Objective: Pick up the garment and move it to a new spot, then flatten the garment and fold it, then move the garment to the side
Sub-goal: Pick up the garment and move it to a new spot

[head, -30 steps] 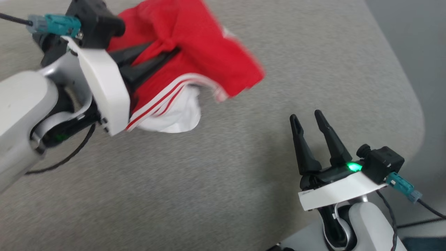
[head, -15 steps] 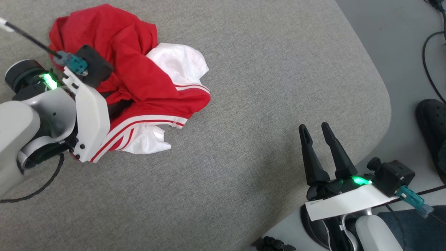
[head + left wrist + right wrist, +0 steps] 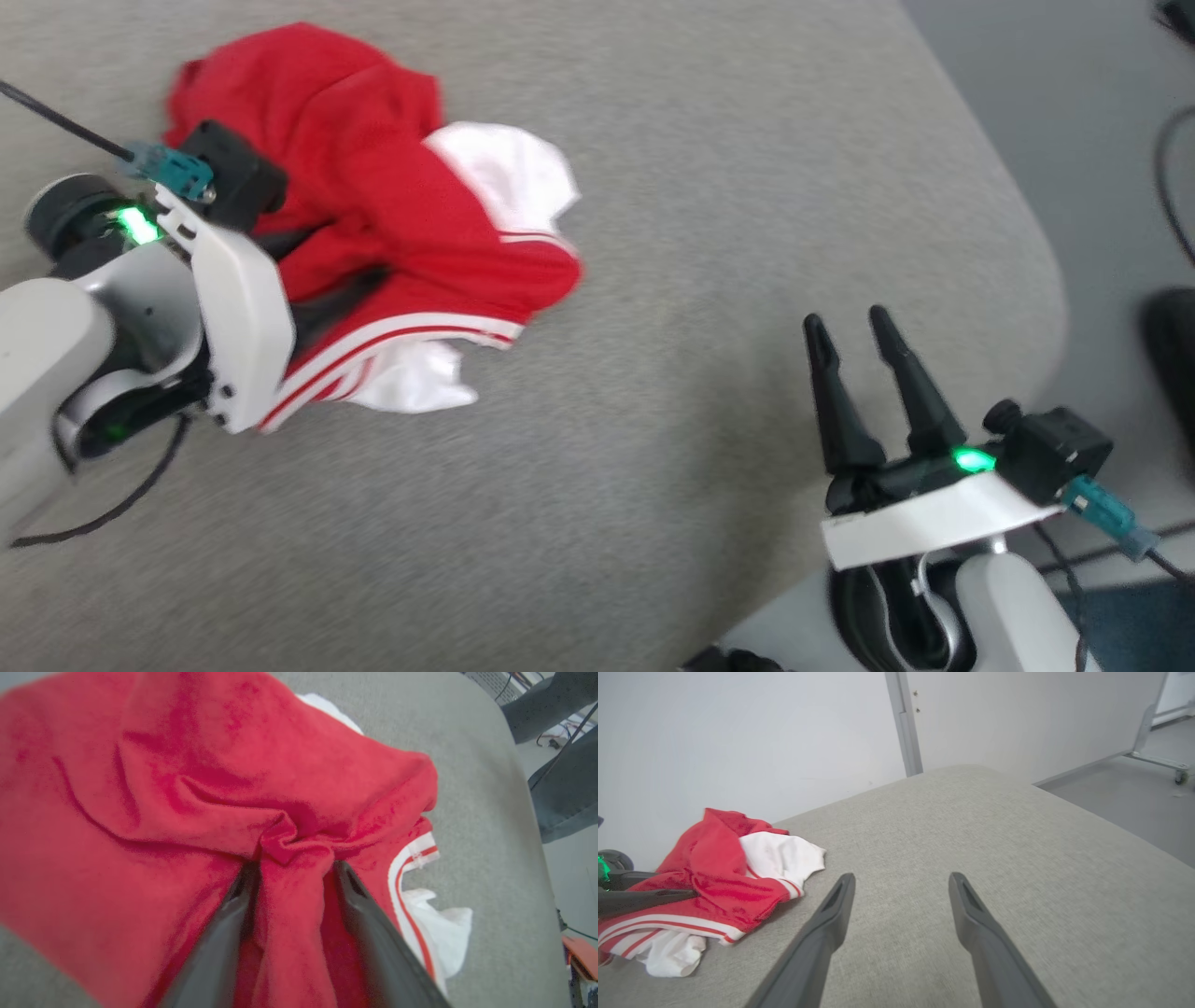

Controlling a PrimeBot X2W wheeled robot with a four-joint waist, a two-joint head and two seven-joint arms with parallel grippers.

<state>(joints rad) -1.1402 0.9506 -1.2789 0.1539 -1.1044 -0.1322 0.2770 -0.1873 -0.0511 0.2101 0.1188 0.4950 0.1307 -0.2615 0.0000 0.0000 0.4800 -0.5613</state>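
Garment (image 3: pixel 373 215) heaped on bench (image 3: pixel 653 420); our left gripper (image 3: pixel 294 867) half-parted round red fold, hold we cannot tell. Right gripper (image 3: pixel 846 319) wide, empty, clear of garment, likely awaiting flattening.

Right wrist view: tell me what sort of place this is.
Probably an indoor lab or workroom: a bare white wall with a grey upright frame, a grey padded table, and a wheeled metal stand on a smooth grey floor.
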